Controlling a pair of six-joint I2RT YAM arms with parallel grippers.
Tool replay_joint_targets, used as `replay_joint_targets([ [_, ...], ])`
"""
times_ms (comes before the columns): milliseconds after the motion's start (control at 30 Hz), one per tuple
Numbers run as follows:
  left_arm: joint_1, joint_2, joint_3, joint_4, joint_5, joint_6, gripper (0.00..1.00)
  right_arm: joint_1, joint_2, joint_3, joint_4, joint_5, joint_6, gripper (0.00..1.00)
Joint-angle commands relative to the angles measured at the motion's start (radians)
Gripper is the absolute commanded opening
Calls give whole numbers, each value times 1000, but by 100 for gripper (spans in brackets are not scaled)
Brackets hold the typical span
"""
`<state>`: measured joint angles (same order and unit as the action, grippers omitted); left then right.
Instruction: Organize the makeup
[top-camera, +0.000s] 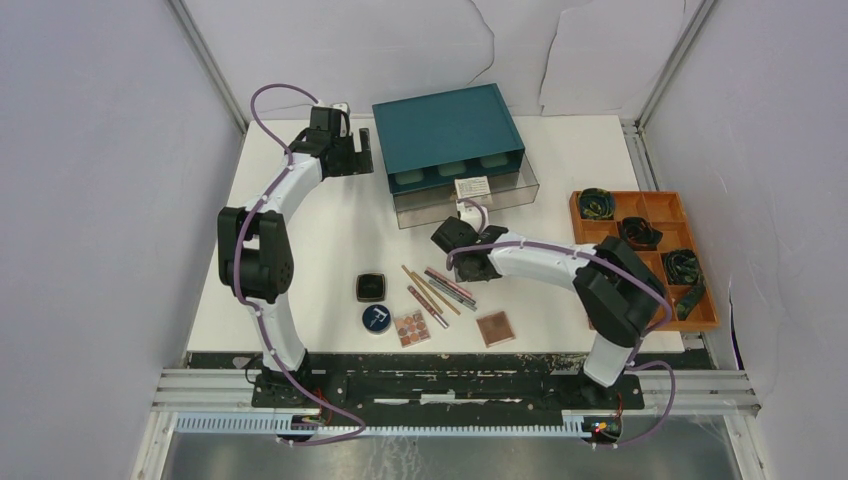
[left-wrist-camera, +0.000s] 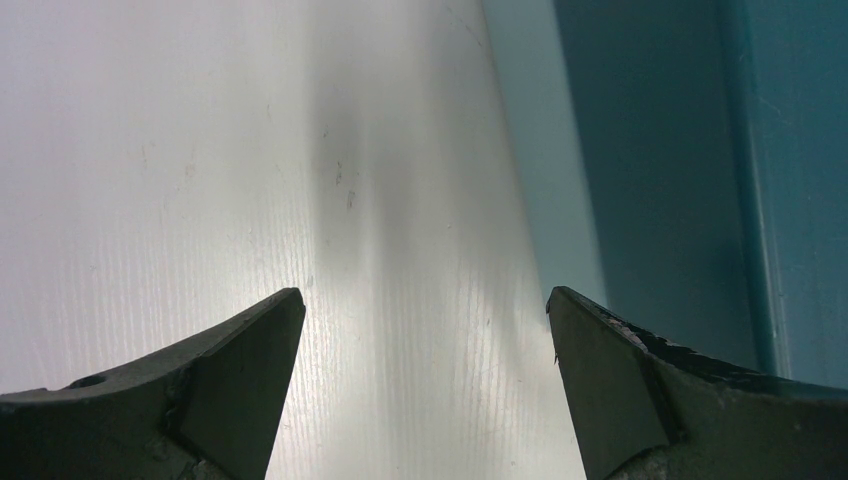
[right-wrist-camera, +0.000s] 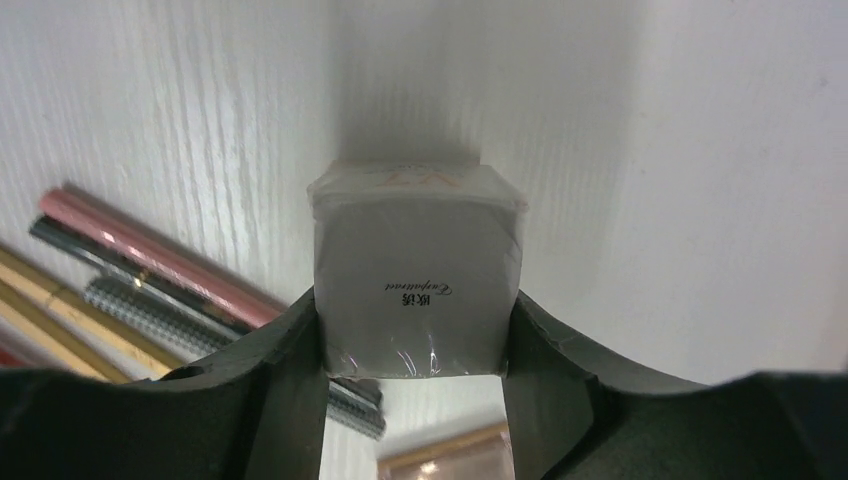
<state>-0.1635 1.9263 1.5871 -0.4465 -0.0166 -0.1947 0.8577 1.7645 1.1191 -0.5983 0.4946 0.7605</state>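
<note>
My right gripper (right-wrist-camera: 415, 322) is shut on the white cube (right-wrist-camera: 415, 270) and holds it above the table; in the top view the gripper (top-camera: 455, 240) hides the cube. The thin pencils (top-camera: 438, 290) lie just left of it and also show in the right wrist view (right-wrist-camera: 150, 262). The black square compact (top-camera: 371, 287), round dark-blue tin (top-camera: 377, 319), eyeshadow palette (top-camera: 411, 328) and brown compact (top-camera: 495, 328) lie near the front edge. The white packet (top-camera: 472, 187) lies in the open drawer. My left gripper (top-camera: 345, 152) is open and empty over bare table (left-wrist-camera: 425, 310).
The teal drawer box (top-camera: 448, 135) stands at the back centre with its clear drawer (top-camera: 465, 200) pulled out; its side shows in the left wrist view (left-wrist-camera: 700, 180). An orange tray (top-camera: 700, 320) with black coiled items stands at the right.
</note>
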Motion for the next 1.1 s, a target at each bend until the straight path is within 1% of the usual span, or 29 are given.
replay_joint_targets([
  [0,5,-19,6,37,7,10,99,6,-192,-5,-132,-22,-52,13],
  [100,6,-16,8,37,6,9,99,6,-315,38,-222,-50,-82,13],
  [167,5,-15,9,37,4,8,99,6,-385,100,-291,-31,-106,13],
  [267,6,-14,10,37,4,8,99,0,-412,233,-370,24,-171,13],
  [333,5,-13,11,37,5,6,99,-21,-380,364,-405,45,-229,13],
  [367,6,-11,13,37,6,5,99,-43,-349,404,-425,49,-254,13],
  [467,5,-6,20,32,10,1,99,-133,-237,578,-438,8,-324,13],
  [600,5,-10,28,31,10,0,99,-244,-81,731,-410,-72,-394,13],
  [667,6,-12,28,30,7,1,99,-282,-10,790,-399,-88,-419,13],
  [833,6,-23,20,30,10,1,98,-361,90,818,-341,-120,-449,13],
  [967,7,-23,17,34,8,4,99,-408,104,791,-278,-139,-460,14],
  [1067,7,-18,22,33,2,9,99,-440,121,775,-268,-140,-471,14],
])
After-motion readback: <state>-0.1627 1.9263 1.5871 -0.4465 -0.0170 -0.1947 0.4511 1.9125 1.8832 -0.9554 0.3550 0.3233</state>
